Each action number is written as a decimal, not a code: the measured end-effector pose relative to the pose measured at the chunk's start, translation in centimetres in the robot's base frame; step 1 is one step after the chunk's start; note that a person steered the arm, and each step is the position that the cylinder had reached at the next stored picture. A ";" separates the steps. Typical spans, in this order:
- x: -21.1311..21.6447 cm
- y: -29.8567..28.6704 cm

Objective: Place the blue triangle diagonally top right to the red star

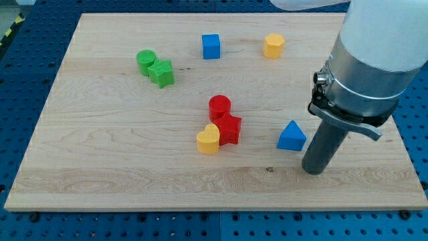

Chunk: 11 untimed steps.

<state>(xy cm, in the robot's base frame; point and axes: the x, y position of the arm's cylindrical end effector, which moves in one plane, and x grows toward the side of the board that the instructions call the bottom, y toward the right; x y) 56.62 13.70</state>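
1. My tip [315, 171] rests on the wooden board [100, 167] at the view's lower right. The arm ends in a plain rod, so there is no claw to open or close.
2. Blue triangle [291, 136]: just to the view's left of my tip, apart from it or barely touching; contact cannot be judged.
3. Red star [229, 128]: centre of the board, touching the red cylinder [219, 106] above and the yellow heart [208, 140] at its lower left.
4. The blue triangle lies to the right of the red star, slightly lower.
5. Blue cube [210, 46] and yellow hexagon [273, 45]: near the top edge.
6. Green cylinder [146, 61] and green star [161, 72]: touching, upper left.
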 end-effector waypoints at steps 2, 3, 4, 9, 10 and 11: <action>-4.2 -5.8; -4.8 -5.0; -2.1 -3.4; -5.7 -0.2; -7.8 -0.2; -9.2 0.9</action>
